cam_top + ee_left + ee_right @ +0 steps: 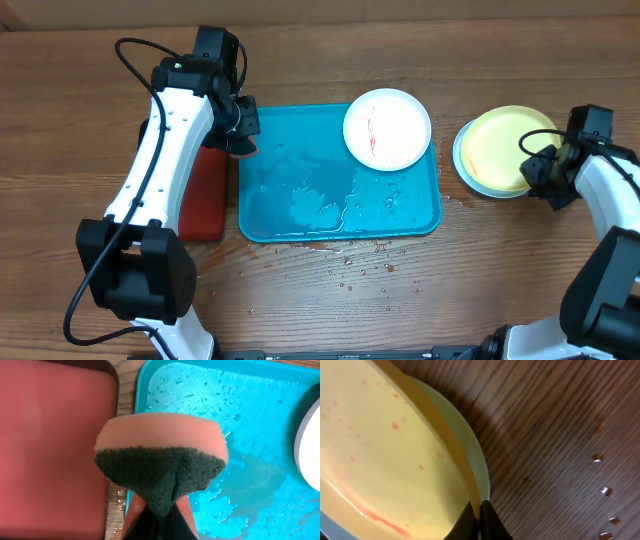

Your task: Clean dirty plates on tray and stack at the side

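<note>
The blue tray lies mid-table, wet. A white plate with a red smear sits on its far right corner; its edge shows in the left wrist view. A yellow-green plate with faint red smears rests on a pale blue plate on the table to the right of the tray. My right gripper is shut on the yellow-green plate's rim, as the right wrist view shows. My left gripper is shut on an orange-and-green sponge above the tray's left edge.
A red tray with a dark rim lies just left of the blue tray, also in the left wrist view. Water drops dot the wooden table in front of the blue tray and near the stacked plates.
</note>
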You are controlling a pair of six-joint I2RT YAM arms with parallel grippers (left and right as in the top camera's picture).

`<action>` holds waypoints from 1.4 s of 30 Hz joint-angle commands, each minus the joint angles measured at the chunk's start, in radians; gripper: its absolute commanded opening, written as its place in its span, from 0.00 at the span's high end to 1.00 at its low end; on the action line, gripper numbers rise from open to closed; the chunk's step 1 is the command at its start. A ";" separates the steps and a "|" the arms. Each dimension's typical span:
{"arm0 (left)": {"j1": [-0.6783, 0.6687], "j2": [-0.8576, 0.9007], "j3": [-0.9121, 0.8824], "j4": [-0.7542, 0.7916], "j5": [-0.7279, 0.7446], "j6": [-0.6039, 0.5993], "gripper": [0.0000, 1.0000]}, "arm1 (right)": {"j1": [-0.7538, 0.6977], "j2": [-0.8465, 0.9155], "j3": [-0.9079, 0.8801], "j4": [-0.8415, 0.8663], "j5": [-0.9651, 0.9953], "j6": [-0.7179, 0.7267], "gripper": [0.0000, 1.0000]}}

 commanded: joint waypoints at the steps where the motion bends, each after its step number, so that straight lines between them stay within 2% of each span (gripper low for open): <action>1: -0.003 0.011 0.000 0.008 -0.010 0.005 0.95 | -0.001 0.006 0.011 0.009 -0.090 -0.031 0.96; 7: -0.003 0.011 0.000 0.011 -0.010 0.005 0.96 | -0.001 0.003 0.066 -0.022 -0.284 -0.158 0.69; 14: -0.003 0.011 0.000 0.013 -0.010 0.005 0.96 | 0.031 0.003 0.243 -0.190 -0.314 -0.185 0.67; 18: -0.003 0.011 0.000 0.023 -0.010 0.005 0.96 | 0.111 0.006 0.251 -0.175 -0.360 -0.184 0.66; 22: -0.003 0.011 0.000 0.026 -0.009 0.005 0.96 | 0.229 0.023 0.238 -0.120 -0.355 -0.171 0.58; 27: -0.003 0.011 0.000 0.016 -0.009 0.005 0.96 | 0.338 0.079 0.238 -0.084 -0.237 -0.032 0.58; 31: -0.003 0.011 0.000 0.015 -0.009 0.005 0.96 | 0.405 0.147 0.233 -0.029 -0.206 0.028 0.62; 36: -0.003 0.011 0.000 0.010 -0.009 0.005 0.96 | 0.463 0.230 0.233 0.005 -0.190 0.064 0.71; 42: -0.003 0.011 0.000 0.011 -0.006 0.005 0.96 | 0.526 0.309 0.233 0.035 -0.189 0.064 0.75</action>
